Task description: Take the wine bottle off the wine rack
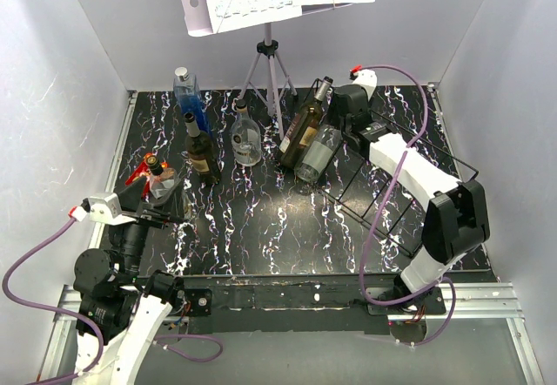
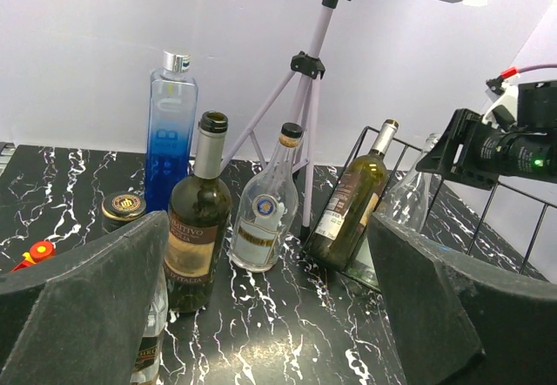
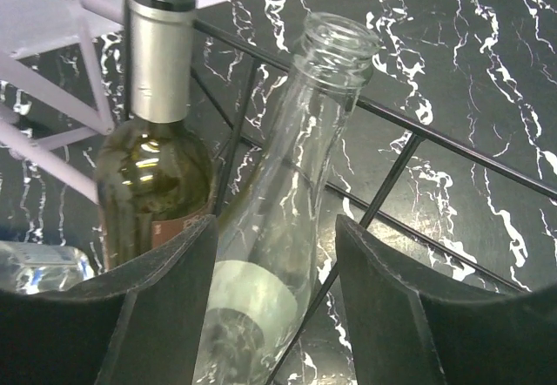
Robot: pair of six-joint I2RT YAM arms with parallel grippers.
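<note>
The black wire wine rack (image 1: pixel 348 206) lies at the right of the table. Two bottles lean on its left end: a green wine bottle (image 1: pixel 302 128) with a silver foil neck (image 3: pixel 161 54) and a clear empty bottle (image 1: pixel 318 151). My right gripper (image 1: pixel 335 117) is open at the rack's far left corner. In the right wrist view its fingers straddle the clear bottle (image 3: pixel 287 185) below the neck, with a gap on the right side, and a rack bar (image 3: pixel 452 145) runs behind. My left gripper (image 1: pixel 161 195) is open and empty at the table's left, facing the bottles (image 2: pixel 270 254).
A grey tripod music stand (image 1: pixel 270 63) stands at the back. A blue bottle (image 1: pixel 187 93), a dark wine bottle (image 1: pixel 202 150) and a clear flask (image 1: pixel 245 137) stand left of the rack. A small dark-capped bottle (image 1: pixel 155 172) is beside my left gripper. White walls enclose the table.
</note>
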